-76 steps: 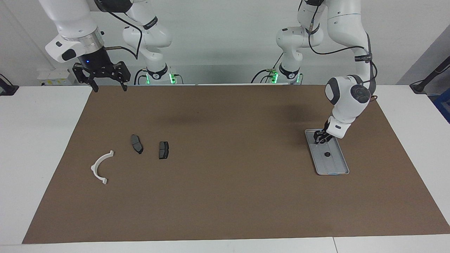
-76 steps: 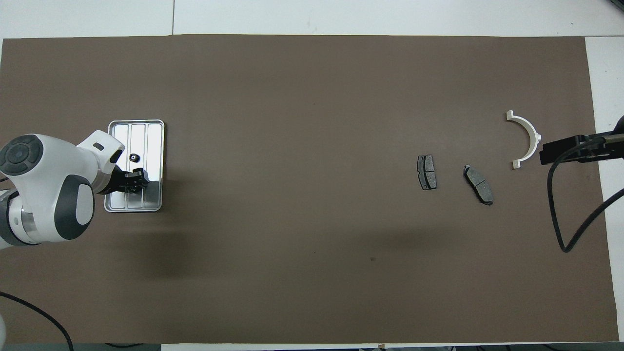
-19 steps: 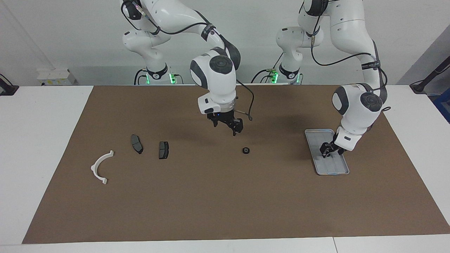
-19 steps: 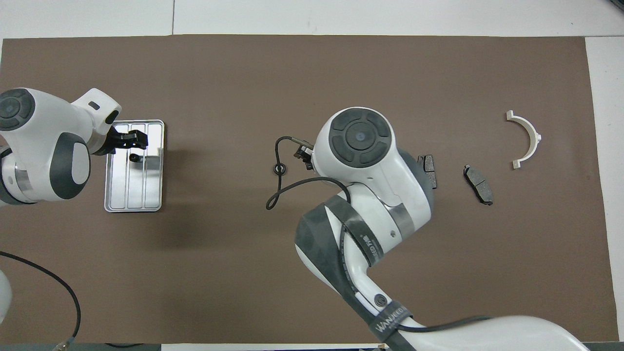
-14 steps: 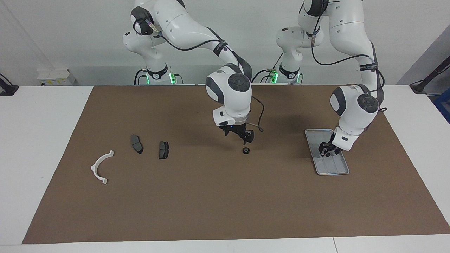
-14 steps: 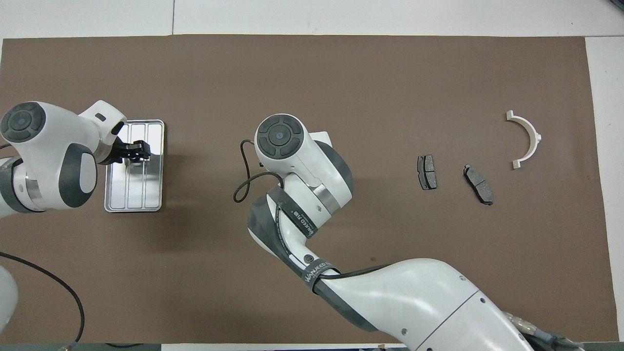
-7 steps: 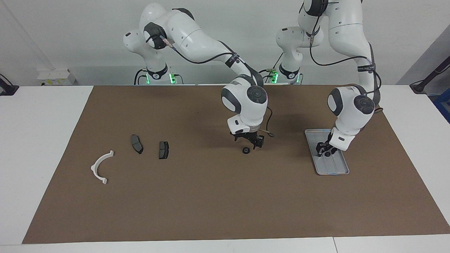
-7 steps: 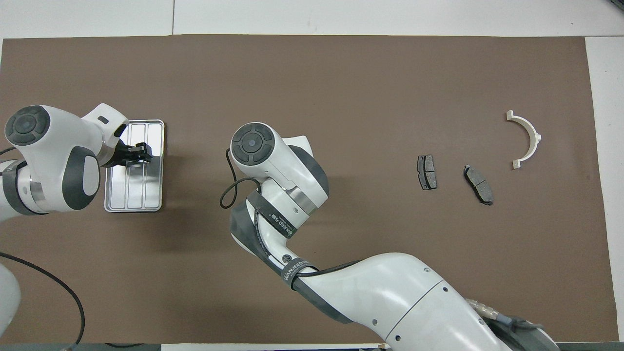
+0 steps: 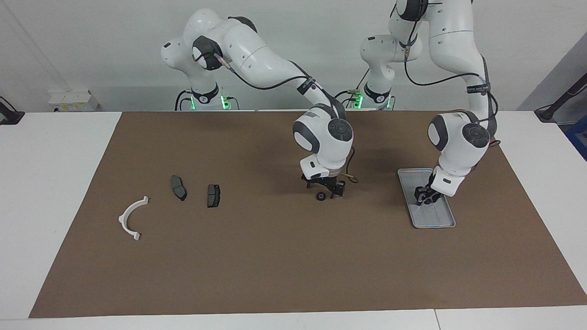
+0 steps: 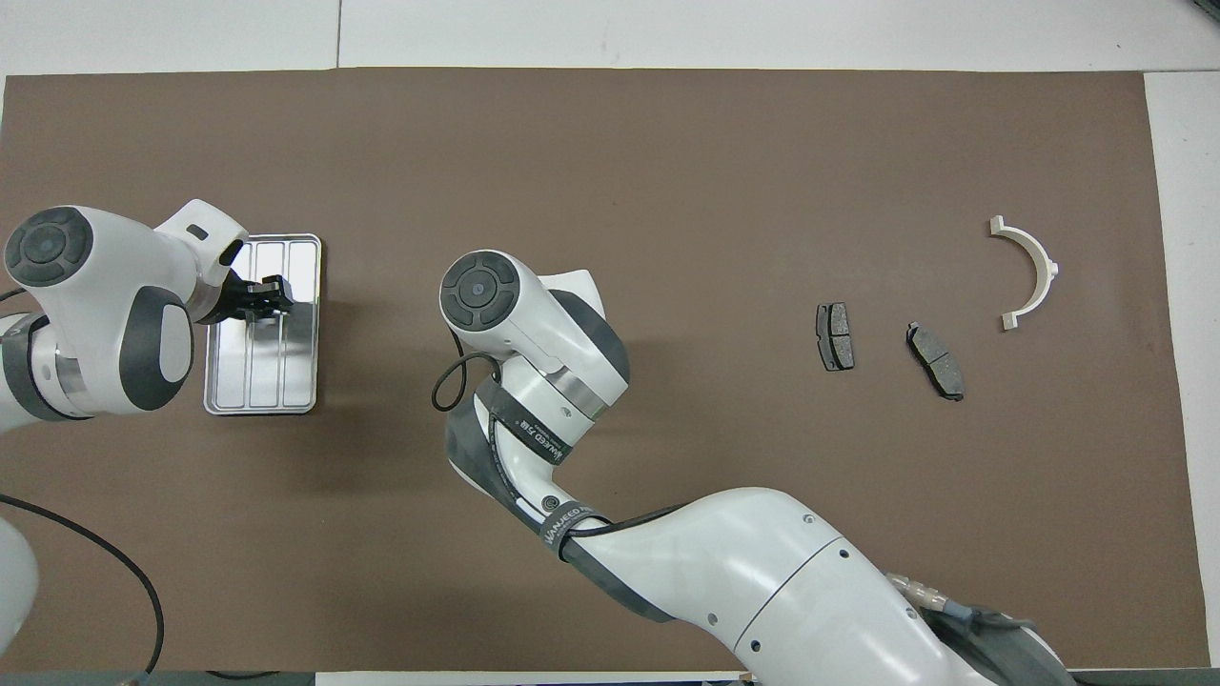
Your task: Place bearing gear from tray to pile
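Observation:
The small black bearing gear (image 9: 321, 196) lies on the brown mat mid-table, between the tray and the pile. My right gripper (image 9: 326, 192) is open, low over the gear, right beside it. In the overhead view the right arm hides both. The silver-grey tray (image 9: 440, 220) lies toward the left arm's end and also shows in the overhead view (image 10: 286, 381). My left gripper (image 9: 424, 196) hangs low over the tray (image 10: 272, 293). The pile is a white half-ring bracket (image 9: 123, 217) and two dark brake pads (image 9: 178, 187) (image 9: 213, 195), toward the right arm's end.
The brown mat (image 9: 275, 266) covers most of the white table. In the overhead view the bracket (image 10: 1044, 267) and the two pads (image 10: 835, 336) (image 10: 935, 360) lie apart from each other. The right arm stretches across the middle of the mat.
The gear went from the tray to mid-mat. The right arm swung from its own end to the middle and came down over the gear. The left gripper stayed over the tray.

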Robot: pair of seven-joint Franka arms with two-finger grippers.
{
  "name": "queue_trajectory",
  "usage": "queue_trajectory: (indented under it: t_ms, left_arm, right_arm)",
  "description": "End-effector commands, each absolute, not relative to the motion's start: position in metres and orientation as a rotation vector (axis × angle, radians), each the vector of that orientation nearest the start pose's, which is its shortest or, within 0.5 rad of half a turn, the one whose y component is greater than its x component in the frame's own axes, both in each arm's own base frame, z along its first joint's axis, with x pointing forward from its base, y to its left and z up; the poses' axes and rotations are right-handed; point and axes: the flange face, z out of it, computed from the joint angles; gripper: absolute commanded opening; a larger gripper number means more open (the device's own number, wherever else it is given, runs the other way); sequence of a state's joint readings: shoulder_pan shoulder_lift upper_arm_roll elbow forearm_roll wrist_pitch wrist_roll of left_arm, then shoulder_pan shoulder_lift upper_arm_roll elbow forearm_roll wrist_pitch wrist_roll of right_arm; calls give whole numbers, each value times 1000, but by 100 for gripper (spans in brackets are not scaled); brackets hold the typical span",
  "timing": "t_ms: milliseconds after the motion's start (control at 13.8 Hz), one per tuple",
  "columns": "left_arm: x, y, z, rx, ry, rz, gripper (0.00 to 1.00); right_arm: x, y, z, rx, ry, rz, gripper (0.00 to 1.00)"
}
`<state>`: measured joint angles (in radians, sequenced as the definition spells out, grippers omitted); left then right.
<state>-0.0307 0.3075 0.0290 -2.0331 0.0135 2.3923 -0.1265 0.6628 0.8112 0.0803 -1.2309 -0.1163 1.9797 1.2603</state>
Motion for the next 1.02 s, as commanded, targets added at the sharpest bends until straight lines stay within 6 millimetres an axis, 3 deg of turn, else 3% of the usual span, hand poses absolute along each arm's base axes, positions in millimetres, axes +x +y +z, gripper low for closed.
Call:
queue_trajectory:
  t_ms: [0,290,653,798,943]
  left_arm:
    - [597,2,299,-3120,-199,-112,47]
    - [597,2,299,-3121,-201,-112,45]
    - [596,2,297,-3121,-199,-107,45]
    - [595,2,297,-3121,-201,-102,45]
    - [595,2,297,-3122,-203,-105,45]
  right_arm:
    - [572,486,276,-3131,822,-36,97]
    - [573,487,277,-3120,824,-57,74]
    - [579,485,277,-3095,832,-88,61]
    - [581,483,276,-3095,837,-93,48]
    - [582,483,275,-3085,834,-104,21]
